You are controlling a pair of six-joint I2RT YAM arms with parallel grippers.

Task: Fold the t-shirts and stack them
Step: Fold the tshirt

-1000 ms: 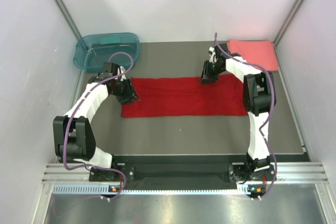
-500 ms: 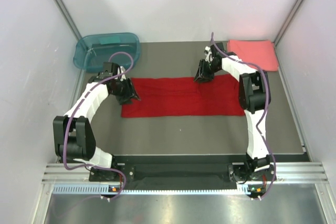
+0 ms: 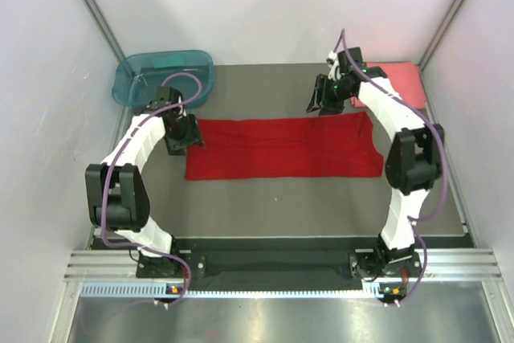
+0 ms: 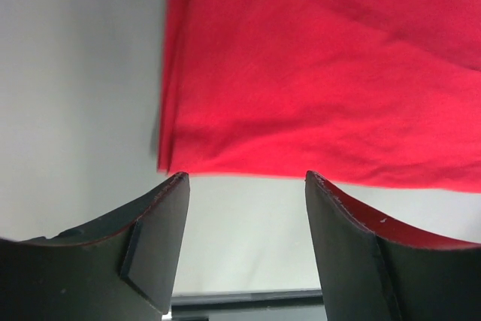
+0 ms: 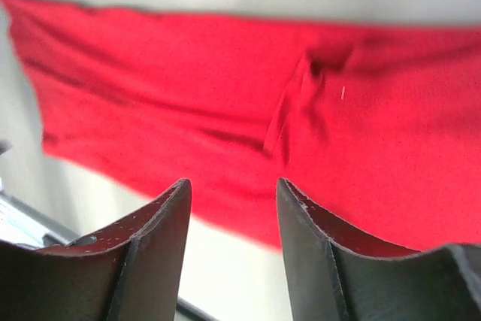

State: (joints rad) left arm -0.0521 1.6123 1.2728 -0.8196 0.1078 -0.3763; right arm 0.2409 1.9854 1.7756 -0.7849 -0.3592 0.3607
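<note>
Gaping empty beside red t-shirt [image 3: 281,146], left claw [image 4: 246,178] and right claw [image 5: 233,186]; teal tub [image 3: 124,86] contents unclear

The grey desk [image 3: 281,206] carries a deep red t-shirt [image 3: 281,149] (seemingly folded lengthwise), a folded coral t-shirt [image 3: 406,78] and a teal tub [image 3: 128,86].

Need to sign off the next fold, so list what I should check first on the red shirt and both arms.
1. Left gripper: jaws apart, nothing between them, cloth edge just beyond the tips: ok.
2. Right gripper: jaws apart and empty, shirt in front: ok.
3. Deep red t-shirt lying as one long flat band: ok.
4. Cloth smooth: not ok, a small ridge shows in the right wrist view.
5. Folded coral-pink t-shirt apart from the red one: ok. Its neatness: cannot tell, partly hidden.
6. Teal tub off the red shirt: ok.
</note>
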